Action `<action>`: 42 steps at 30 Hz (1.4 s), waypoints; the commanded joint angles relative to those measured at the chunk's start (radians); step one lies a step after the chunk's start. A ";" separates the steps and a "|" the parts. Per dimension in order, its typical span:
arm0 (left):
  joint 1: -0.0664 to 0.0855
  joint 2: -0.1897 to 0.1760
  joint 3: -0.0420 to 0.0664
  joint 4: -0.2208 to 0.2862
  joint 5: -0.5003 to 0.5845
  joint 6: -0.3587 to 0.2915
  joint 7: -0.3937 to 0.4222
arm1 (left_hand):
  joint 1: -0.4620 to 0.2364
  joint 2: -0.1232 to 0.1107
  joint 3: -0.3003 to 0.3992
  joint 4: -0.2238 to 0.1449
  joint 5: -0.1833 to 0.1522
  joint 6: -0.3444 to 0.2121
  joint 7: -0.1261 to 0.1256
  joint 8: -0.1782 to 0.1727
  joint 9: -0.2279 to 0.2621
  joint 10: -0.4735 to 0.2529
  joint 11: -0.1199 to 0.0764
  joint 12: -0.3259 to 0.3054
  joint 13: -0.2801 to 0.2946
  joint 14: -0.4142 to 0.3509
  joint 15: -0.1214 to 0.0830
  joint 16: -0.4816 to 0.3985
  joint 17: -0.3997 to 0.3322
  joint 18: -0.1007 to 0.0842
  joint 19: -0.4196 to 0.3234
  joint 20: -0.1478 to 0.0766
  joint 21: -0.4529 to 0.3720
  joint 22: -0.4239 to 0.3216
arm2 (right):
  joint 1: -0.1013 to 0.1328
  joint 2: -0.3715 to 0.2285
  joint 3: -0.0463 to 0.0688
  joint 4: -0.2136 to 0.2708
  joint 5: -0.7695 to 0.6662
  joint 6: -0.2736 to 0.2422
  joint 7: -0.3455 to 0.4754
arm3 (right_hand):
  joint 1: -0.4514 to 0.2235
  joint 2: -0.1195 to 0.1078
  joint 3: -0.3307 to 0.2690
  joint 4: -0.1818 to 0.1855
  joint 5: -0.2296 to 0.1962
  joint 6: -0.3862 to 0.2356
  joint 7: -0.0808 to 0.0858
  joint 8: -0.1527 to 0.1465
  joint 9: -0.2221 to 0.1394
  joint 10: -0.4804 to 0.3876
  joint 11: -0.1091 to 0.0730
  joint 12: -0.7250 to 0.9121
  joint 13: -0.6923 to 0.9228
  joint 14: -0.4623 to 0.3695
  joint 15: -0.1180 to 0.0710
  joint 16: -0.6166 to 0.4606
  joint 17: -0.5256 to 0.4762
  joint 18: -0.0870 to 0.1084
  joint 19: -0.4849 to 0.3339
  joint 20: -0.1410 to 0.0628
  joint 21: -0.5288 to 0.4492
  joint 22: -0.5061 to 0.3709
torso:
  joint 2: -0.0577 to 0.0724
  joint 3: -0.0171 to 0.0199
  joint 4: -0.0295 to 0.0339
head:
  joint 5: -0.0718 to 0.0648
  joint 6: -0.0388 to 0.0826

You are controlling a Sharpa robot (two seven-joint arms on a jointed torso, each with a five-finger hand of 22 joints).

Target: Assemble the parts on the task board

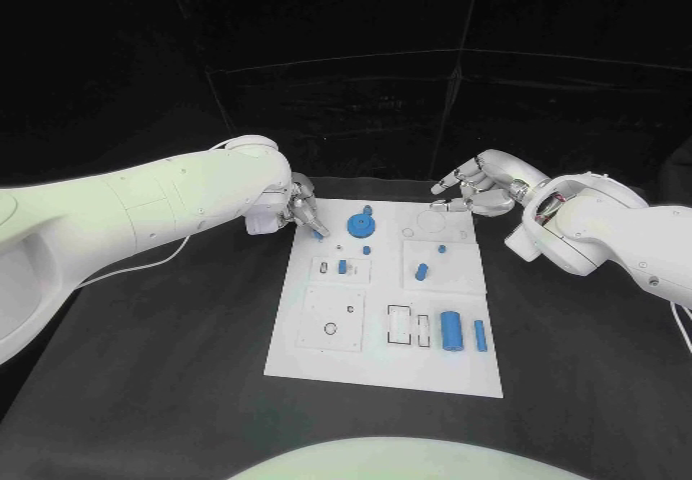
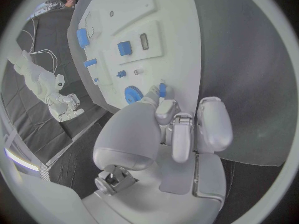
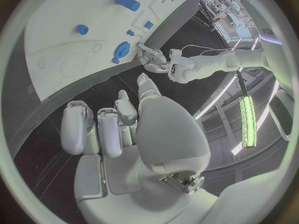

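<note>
Left hand (image 1: 299,215) fingers pinch a small blue peg (image 2: 162,89) at white task board (image 1: 325,355) edge, likely for insertion; right hand (image 1: 483,185) hovers released, holding nothing.

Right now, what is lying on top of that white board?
On the task board lie small blue parts: a gear, a cylinder, several pegs. The left robot hand covers its corner.

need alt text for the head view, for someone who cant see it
Two white robot arms reach over a white task board on a black table. The left hand pinches a small blue part at the board's far left corner, while the right hand hovers empty past its far right corner.
</note>
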 commanded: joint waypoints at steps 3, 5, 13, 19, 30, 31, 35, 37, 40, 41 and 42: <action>0.001 -0.023 0.000 0.025 0.040 -0.065 0.022 | -0.045 -0.050 0.206 -0.096 0.004 0.002 -0.002 0.021 0.001 0.000 0.000 -0.002 0.002 0.106 0.001 0.003 0.263 0.003 -0.001 0.002 -0.001 0.004 | 0.002 0.000 0.001 0.000 -0.002 0.002 0.005 | 0.002 0.007 -0.005 -0.002 0.004 0.005 0.000 0.005 0.001 -0.009 0.000 -0.002 0.000 0.047 -0.005 -0.005 0.006 0.015 -0.008 0.001 -0.005 -0.001 | -0.001 0.0006 0.0017 | -0.003 0.001; 0.001 -0.036 0.000 0.041 0.048 -0.083 0.022 | -0.084 -0.084 0.292 -0.105 0.006 0.002 -0.003 0.033 0.002 0.004 0.000 0.001 0.002 0.106 0.001 0.003 0.263 0.003 0.000 0.003 0.000 0.006 | 0.002 0.000 0.001 0.000 -0.002 0.002 0.006 | 0.002 0.007 -0.005 -0.002 0.004 0.005 0.000 0.005 0.001 -0.009 0.000 -0.002 0.000 0.047 -0.005 -0.005 0.006 0.015 -0.008 0.001 -0.005 -0.001 | -0.001 0.0009 0.0016 | -0.001 0.001; 0.008 -0.096 0.000 0.147 0.075 -0.169 -0.002 | -0.163 -0.135 0.439 -0.124 0.006 0.001 -0.003 0.061 0.007 0.010 0.000 0.004 0.001 0.106 0.001 0.003 0.263 0.004 0.000 0.004 -0.003 0.007 | 0.002 -0.002 0.000 -0.001 -0.002 0.005 0.003 | 0.005 0.008 -0.005 -0.003 0.005 0.006 -0.001 0.006 0.001 -0.010 0.000 -0.002 0.000 0.047 -0.005 -0.006 0.005 0.015 -0.009 0.001 -0.006 -0.003 | -0.002 -0.0001 0.0025 | 0.014 0.002; 0.008 -0.144 -0.001 0.241 0.078 -0.215 -0.017 | -0.213 -0.160 0.515 -0.141 0.006 -0.002 -0.004 0.082 0.011 0.015 -0.001 0.007 0.001 0.106 0.001 0.003 0.263 0.004 0.001 0.003 -0.003 0.010 | 0.002 -0.004 0.000 -0.002 -0.002 0.007 0.002 | 0.005 0.008 -0.005 -0.003 0.005 0.006 -0.001 0.006 0.001 -0.010 0.000 -0.002 0.000 0.047 -0.005 -0.006 0.005 0.015 -0.009 0.001 -0.006 -0.003 | -0.002 0.0003 0.0028 | 0.017 0.001; -0.005 -0.228 -0.003 0.396 0.026 -0.257 -0.056 | -0.226 -0.177 0.541 -0.160 0.006 -0.004 -0.006 0.091 0.012 0.017 -0.003 0.008 0.000 0.106 0.000 0.003 0.263 0.004 0.002 0.002 -0.003 0.011 | 0.002 -0.002 0.000 -0.006 -0.009 0.008 0.002 | 0.005 0.008 -0.005 -0.003 0.005 0.006 -0.001 0.006 0.001 -0.010 0.000 -0.002 0.000 0.047 -0.005 -0.006 0.005 0.015 -0.009 0.001 -0.006 -0.002 | -0.003 -0.0020 0.0074 | 0.016 -0.002; -0.007 -0.230 -0.003 0.403 0.021 -0.257 -0.059 | -0.227 -0.179 0.544 -0.162 0.006 -0.004 -0.007 0.092 0.012 0.017 -0.003 0.008 0.000 0.106 -0.001 0.003 0.263 0.004 0.001 0.002 -0.003 0.011 | 0.002 -0.002 0.000 -0.006 -0.010 0.008 0.002 | 0.006 0.009 -0.005 -0.003 0.006 0.007 -0.001 0.006 0.001 -0.010 0.000 -0.002 0.000 0.047 -0.005 -0.007 0.005 0.015 -0.008 0.001 -0.005 -0.002 | -0.003 -0.0012 0.0072 | 0.017 -0.002; -0.019 -0.237 -0.004 0.426 -0.007 -0.255 -0.063 | -0.228 -0.191 0.549 -0.174 0.006 -0.004 -0.008 0.095 0.011 0.018 -0.004 0.009 0.000 0.106 -0.001 0.003 0.263 0.004 0.001 0.002 -0.004 0.010 | 0.002 -0.002 0.000 -0.007 -0.011 0.007 0.004 | 0.007 0.009 -0.005 -0.004 0.007 0.007 -0.001 0.006 0.001 -0.010 -0.001 -0.003 -0.001 0.047 -0.005 -0.007 0.003 0.016 -0.009 0.001 -0.006 -0.003 | -0.002 -0.0010 0.0052 | 0.020 0.000; -0.024 -0.238 -0.004 0.434 -0.015 -0.254 -0.064 | -0.229 -0.193 0.550 -0.175 0.006 -0.003 -0.008 0.096 0.011 0.020 -0.004 0.010 0.002 0.106 -0.001 0.003 0.263 0.004 0.002 0.002 -0.003 0.011 | 0.002 -0.001 0.000 -0.007 -0.012 0.007 0.004 | 0.007 0.009 -0.005 -0.004 0.007 0.007 -0.001 0.006 0.001 -0.010 -0.001 -0.003 -0.001 0.047 -0.005 -0.007 0.003 0.016 -0.009 0.001 -0.006 -0.003 | -0.002 -0.0012 0.0050 | 0.018 0.001; -0.030 -0.238 -0.005 0.442 -0.027 -0.253 -0.065 | -0.231 -0.195 0.550 -0.176 0.006 -0.001 -0.008 0.098 0.011 0.021 -0.004 0.011 0.003 0.106 -0.001 0.003 0.263 0.004 0.002 0.002 -0.003 0.012 | 0.002 0.000 0.000 -0.008 -0.012 0.008 0.005 | 0.007 0.009 -0.005 -0.004 0.007 0.007 -0.001 0.006 0.001 -0.010 -0.001 -0.003 -0.001 0.047 -0.005 -0.007 0.003 0.016 -0.009 0.001 -0.006 -0.003 | -0.001 -0.0006 0.0039 | 0.018 0.001; -0.032 -0.238 -0.005 0.443 -0.030 -0.253 -0.065 | -0.232 -0.196 0.550 -0.177 0.006 -0.001 -0.008 0.098 0.011 0.021 -0.004 0.012 0.003 0.106 -0.001 0.003 0.263 0.004 0.002 0.002 -0.003 0.012 | 0.002 0.000 0.000 -0.008 -0.012 0.008 0.005 | 0.008 0.010 -0.005 -0.004 0.008 0.007 -0.001 0.007 0.001 -0.011 -0.001 -0.003 -0.001 0.046 -0.005 -0.008 0.003 0.016 -0.009 0.001 -0.007 -0.004 | -0.001 -0.0003 0.0044 | 0.018 0.000; -0.033 -0.237 -0.005 0.444 -0.032 -0.253 -0.065 | -0.233 -0.196 0.550 -0.177 0.006 0.000 -0.009 0.099 0.011 0.022 -0.004 0.012 0.003 0.106 -0.001 0.003 0.263 0.004 0.002 0.002 -0.003 0.012 | 0.002 0.000 0.000 -0.008 -0.012 0.008 0.005 | 0.008 0.010 -0.005 -0.004 0.008 0.007 -0.001 0.007 0.001 -0.011 -0.001 -0.003 -0.001 0.046 -0.005 -0.008 0.003 0.016 -0.009 0.001 -0.007 -0.004 | -0.001 -0.0002 0.0046 | 0.018 -0.001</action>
